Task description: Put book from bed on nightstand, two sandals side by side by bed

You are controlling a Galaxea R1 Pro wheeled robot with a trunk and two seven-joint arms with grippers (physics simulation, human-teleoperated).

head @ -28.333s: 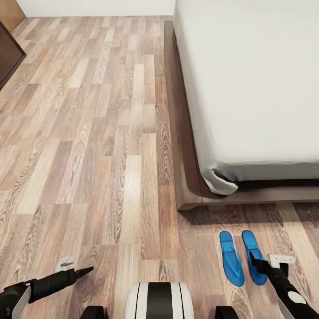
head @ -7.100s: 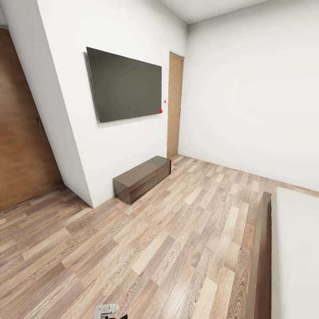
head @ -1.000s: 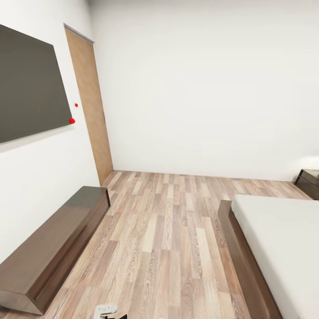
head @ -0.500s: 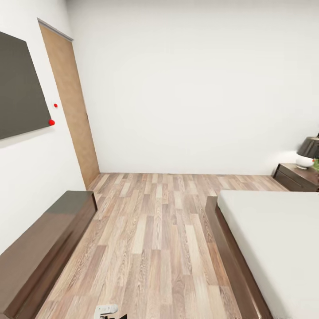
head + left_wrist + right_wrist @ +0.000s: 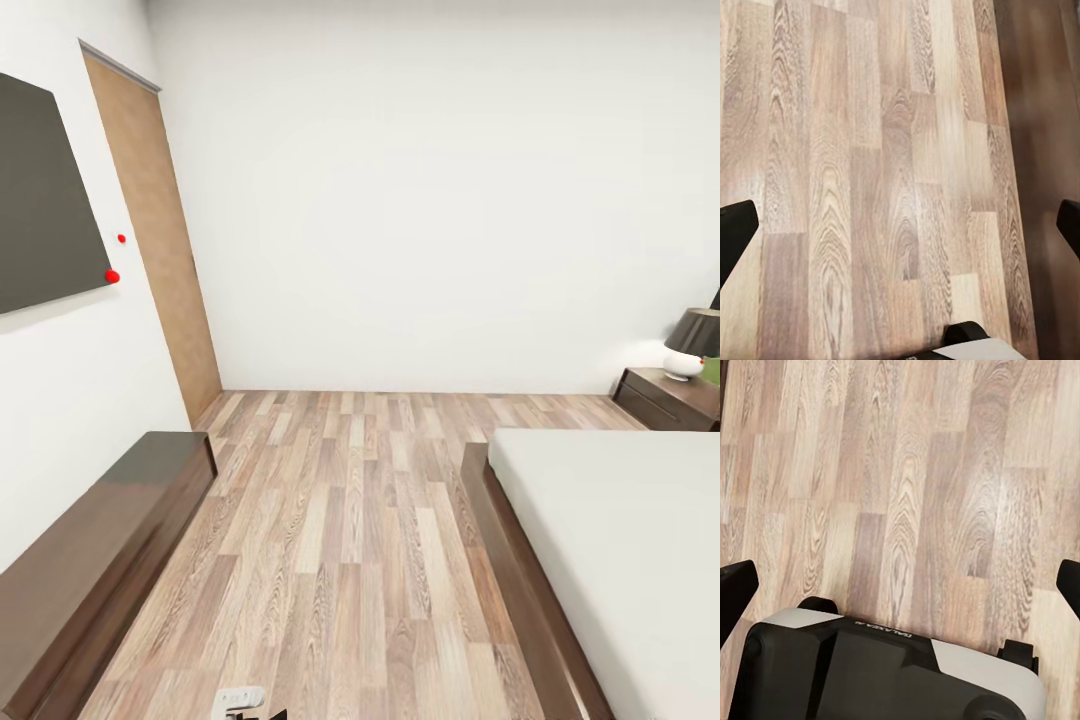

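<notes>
White walls and a brown wood-plank floor (image 5: 350,520) frame the scene, with the large low dark-brown platform bed (image 5: 610,560) and its bare pale mattress at the right. Since half a second ago the view has swung only a little further right, so the low dark reddish-brown nightstand (image 5: 668,399) with its dark-shaded lamp (image 5: 692,342) sits slightly more in frame (the camera turning, not the furniture). That suggests the robot is heading up the bedside to look for the book, which does not appear on the visible stretch of mattress; the rest of the bed is cut off. The blue sandals lie outside these views.

Left gripper (image 5: 900,225) and right gripper (image 5: 900,585) both hang over bare planks, jaws spread wide, holding nothing. A long low dark-wood cabinet (image 5: 90,560), a black wall screen (image 5: 40,200) and a tan door (image 5: 160,240) fill the left.
</notes>
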